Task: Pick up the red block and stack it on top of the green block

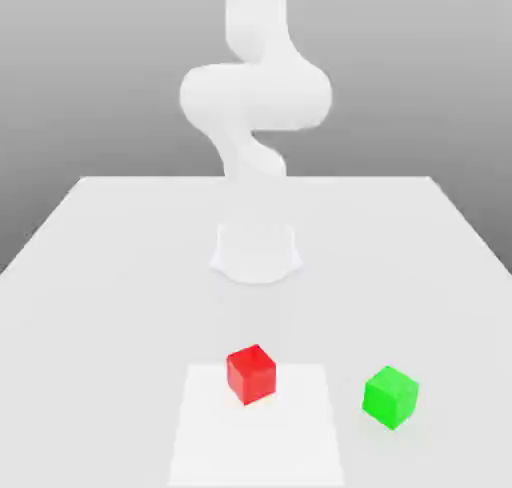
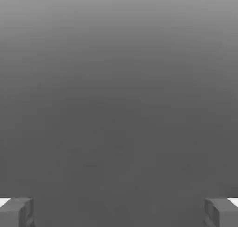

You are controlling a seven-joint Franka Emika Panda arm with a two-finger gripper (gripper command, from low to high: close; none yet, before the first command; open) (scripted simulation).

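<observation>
White square [image 1: 250,446] is my landmark, lying flat on the pale desk [image 1: 100,296]. Red block [image 1: 251,374] sits on it, near its far edge, the edge closest to the arm. Flat on its base, turned at an angle, nothing leaning on it; the desk carries its weight through the square. Why there: probably just a start spot, open on all sides so it can be grabbed from above.

Arm [image 1: 256,96] stands behind the square, base [image 1: 256,251] planted on the desk, links rising well above it. Looks like a raised, parked pose, giving room before any reach. Hand [image 2: 119,213]: fingers spread wide apart, nothing pinched, ready to take a block between them. It seems to face grey background rather than the square, so I'd guess it needs turning and lowering first.

Green block [image 1: 390,397] is off the square, beyond its edge on the exterior view's right, straight on the desk. Also flat and angled, top bare, so it can serve as the base of the stack. The gap to the square should leave room for fingers around red.

Step in hand, my call: approach to red, task at the very start, no stack made. Fingers should line up with red's turned sides; a skewed pinch could twist it. Set down off-centre on green, it could tip.
</observation>
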